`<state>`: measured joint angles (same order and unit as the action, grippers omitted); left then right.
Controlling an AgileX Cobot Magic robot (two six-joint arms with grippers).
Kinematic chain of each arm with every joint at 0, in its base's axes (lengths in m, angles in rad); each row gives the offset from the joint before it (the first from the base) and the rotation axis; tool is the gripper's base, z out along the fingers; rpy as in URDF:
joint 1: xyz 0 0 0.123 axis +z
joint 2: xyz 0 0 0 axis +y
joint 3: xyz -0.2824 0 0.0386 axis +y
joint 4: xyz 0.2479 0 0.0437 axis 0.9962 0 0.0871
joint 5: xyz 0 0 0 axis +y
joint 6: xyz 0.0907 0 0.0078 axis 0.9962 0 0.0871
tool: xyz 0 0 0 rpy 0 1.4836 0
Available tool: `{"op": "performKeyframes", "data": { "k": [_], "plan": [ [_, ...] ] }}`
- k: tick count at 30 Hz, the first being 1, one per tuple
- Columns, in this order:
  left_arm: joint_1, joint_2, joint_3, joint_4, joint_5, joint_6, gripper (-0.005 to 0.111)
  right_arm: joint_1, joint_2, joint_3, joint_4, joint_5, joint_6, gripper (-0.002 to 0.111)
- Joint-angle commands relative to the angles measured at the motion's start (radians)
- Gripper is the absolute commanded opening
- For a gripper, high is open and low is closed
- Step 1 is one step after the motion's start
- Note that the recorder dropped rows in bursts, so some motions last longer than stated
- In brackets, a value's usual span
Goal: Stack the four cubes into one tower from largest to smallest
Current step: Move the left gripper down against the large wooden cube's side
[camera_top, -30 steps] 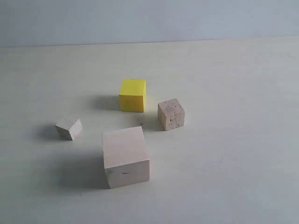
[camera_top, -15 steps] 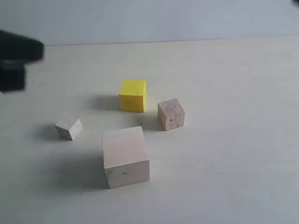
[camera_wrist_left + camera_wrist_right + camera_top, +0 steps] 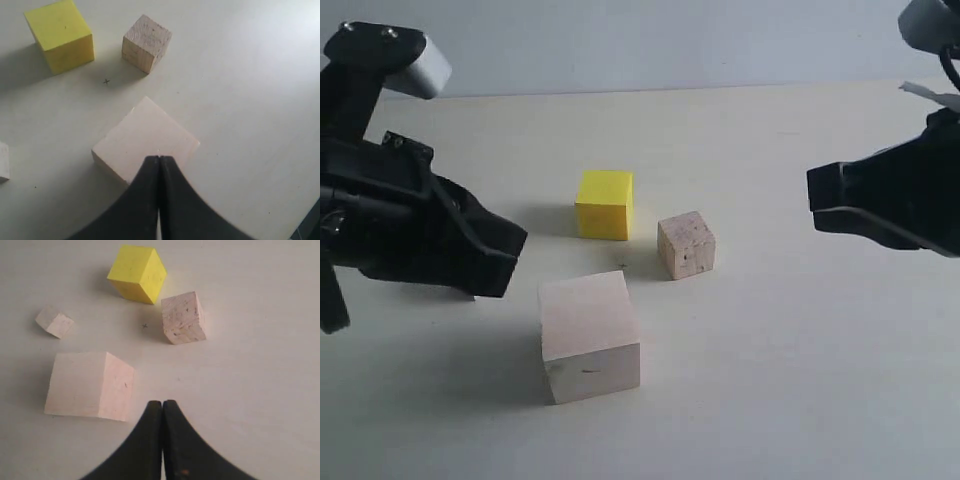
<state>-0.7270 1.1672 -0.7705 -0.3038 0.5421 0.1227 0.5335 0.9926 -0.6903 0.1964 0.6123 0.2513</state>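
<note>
All cubes lie apart on the table, none stacked, so no tower stands. The large pale wood cube (image 3: pixel 589 335) (image 3: pixel 145 137) (image 3: pixel 90 385) is nearest the front. Behind it are the yellow cube (image 3: pixel 604 204) (image 3: pixel 60 34) (image 3: pixel 137 273) and the speckled tan cube (image 3: pixel 686 245) (image 3: pixel 146 42) (image 3: pixel 183 318). The small greyish-white cube (image 3: pixel 54 321) (image 3: pixel 3 161) is hidden behind my left arm in the exterior view. My left gripper (image 3: pixel 510 252) (image 3: pixel 159 159) hovers shut and empty beside the large cube. My right gripper (image 3: pixel 815 205) (image 3: pixel 162 403) hangs shut and empty to the right of the cubes.
The pale table (image 3: pixel 800 380) runs back to a blue-grey wall (image 3: pixel 650 40). A small dark mark (image 3: pixel 106 81) sits on the table between the cubes.
Both arms have come into the exterior view, the left from the left side and the right from the right. The left arm now covers the small greyish-white cube. No cube has moved.
</note>
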Motion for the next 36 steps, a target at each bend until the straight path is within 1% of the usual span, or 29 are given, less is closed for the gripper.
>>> {"op": "performKeyframes", "data": {
  "k": [1,5,9,11,17,21,28,36],
  "plan": [
    [-0.006,0.028,-0.007,-0.027,-0.043,-0.001,0.000,0.002,0.005,-0.006,0.010,-0.096,-0.007,0.000],
    [-0.017,0.062,-0.007,-0.104,-0.005,0.013,0.000,0.002,0.009,-0.006,0.010,-0.103,-0.007,0.000],
    [-0.066,0.110,-0.005,-0.130,0.094,0.038,0.000,0.002,0.009,-0.004,0.006,-0.067,-0.009,0.000],
    [-0.091,0.143,-0.005,-0.134,0.129,0.038,0.000,0.002,0.009,-0.004,0.004,-0.051,-0.044,0.000],
    [-0.145,0.273,-0.005,-0.198,0.132,0.038,0.000,0.002,0.009,-0.004,0.004,0.040,-0.119,0.000],
    [-0.150,0.359,-0.005,-0.204,0.132,0.038,0.000,0.002,0.009,-0.004,0.004,0.132,-0.182,0.000],
    [-0.154,0.465,-0.005,-0.208,0.056,0.038,0.000,0.002,0.009,-0.004,0.004,0.228,-0.234,0.000],
    [-0.154,0.505,-0.009,-0.208,-0.069,0.031,0.000,0.002,0.009,-0.004,0.004,0.255,-0.266,0.000]
  ]
}}
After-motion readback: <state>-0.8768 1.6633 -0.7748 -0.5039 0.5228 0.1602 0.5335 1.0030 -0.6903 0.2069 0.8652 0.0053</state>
